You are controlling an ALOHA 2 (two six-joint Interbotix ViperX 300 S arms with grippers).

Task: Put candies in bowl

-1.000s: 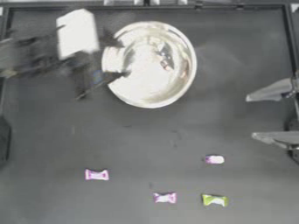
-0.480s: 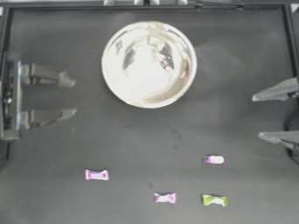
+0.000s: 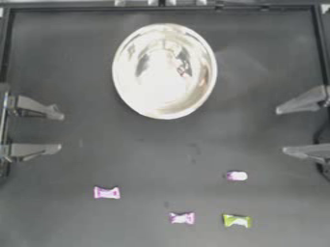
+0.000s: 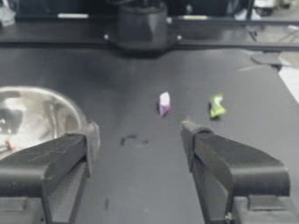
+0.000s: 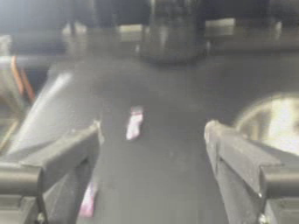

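The silver bowl stands at the table's back middle, and a small white-and-red candy lies inside it. On the front of the table lie a pink candy, a second pink candy, a yellow-green candy and a purple candy. My left gripper is open at the left edge, empty. My right gripper is open at the right edge, also empty. The left wrist view shows the bowl, a pink candy and the green candy.
A raised frame borders the dark table. The right wrist view looks across the table past two pink candies to the bowl's rim. The opposite arm's base shows far off in the left wrist view.
My left arm has drawn back from beside the bowl to the left edge, gripper open. The right arm and the candies on the table have not moved.
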